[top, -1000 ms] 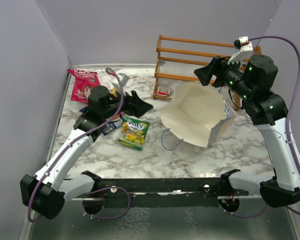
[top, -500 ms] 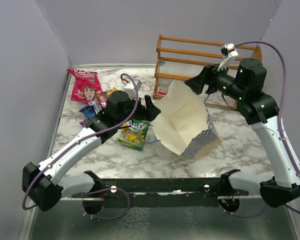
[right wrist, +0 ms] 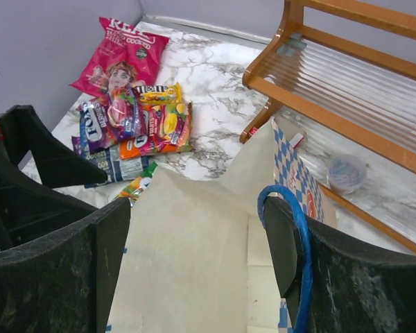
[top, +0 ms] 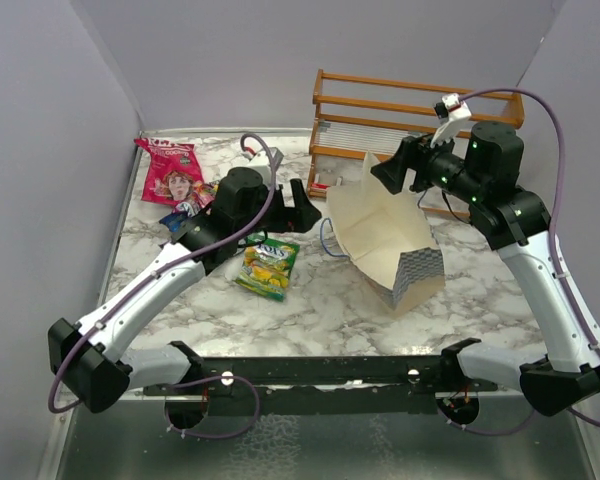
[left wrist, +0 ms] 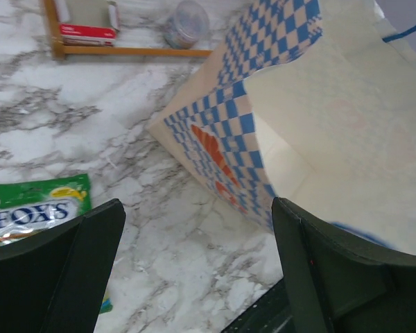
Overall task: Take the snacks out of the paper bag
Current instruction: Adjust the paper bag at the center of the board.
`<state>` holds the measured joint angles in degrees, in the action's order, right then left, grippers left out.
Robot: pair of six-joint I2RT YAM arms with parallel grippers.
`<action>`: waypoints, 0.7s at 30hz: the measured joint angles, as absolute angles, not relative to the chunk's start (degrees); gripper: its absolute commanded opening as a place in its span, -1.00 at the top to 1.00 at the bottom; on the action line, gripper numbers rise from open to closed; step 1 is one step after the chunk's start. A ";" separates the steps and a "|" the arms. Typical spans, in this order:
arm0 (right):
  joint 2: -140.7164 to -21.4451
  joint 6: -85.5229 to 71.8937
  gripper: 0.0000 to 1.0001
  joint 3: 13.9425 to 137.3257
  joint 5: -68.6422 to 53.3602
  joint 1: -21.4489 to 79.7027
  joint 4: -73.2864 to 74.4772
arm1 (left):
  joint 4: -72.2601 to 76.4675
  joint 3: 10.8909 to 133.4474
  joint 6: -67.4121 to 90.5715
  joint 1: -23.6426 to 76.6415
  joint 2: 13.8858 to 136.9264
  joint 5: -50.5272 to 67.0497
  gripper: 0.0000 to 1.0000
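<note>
The blue-and-white checkered paper bag (top: 380,235) rests tilted on the marble, its cream mouth facing up and left and its base toward the near right. My right gripper (top: 395,170) is open over the bag's rim, and a blue cord handle (right wrist: 296,222) loops over its right finger. The cream wall (right wrist: 187,236) lies between the fingers. My left gripper (top: 305,205) is open just left of the bag's checkered side (left wrist: 225,118) with nothing in it. The snacks lie on the table: a pink-red bag (top: 170,170), a green-yellow packet (top: 270,265) and a mixed pile (right wrist: 135,121).
A wooden rack (top: 410,110) stands at the back right behind the bag, with a small clear cup (left wrist: 187,21) beside it. Grey walls close in the left and back sides. The black base bar (top: 320,375) runs along the near edge.
The bag has dropped from being held up and now sits lower, nearer the centre. My left gripper has stayed at the bag's side. Both grippers have opened wider.
</note>
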<state>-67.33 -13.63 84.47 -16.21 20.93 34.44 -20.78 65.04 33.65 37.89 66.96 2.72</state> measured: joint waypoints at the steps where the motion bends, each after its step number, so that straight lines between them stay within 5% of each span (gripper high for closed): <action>1: -67.33 -13.30 -0.64 84.47 -16.05 20.93 34.44 | -19.70 65.34 34.61 37.89 68.10 4.54 -0.76; 18: -75.02 -2.90 -0.77 101.06 -8.58 20.93 51.37 | -14.87 71.26 37.15 37.89 73.06 9.10 -0.55; 21: -76.75 -2.90 -0.76 101.36 -8.38 20.93 54.22 | -14.59 71.26 37.15 37.89 73.08 10.55 -0.65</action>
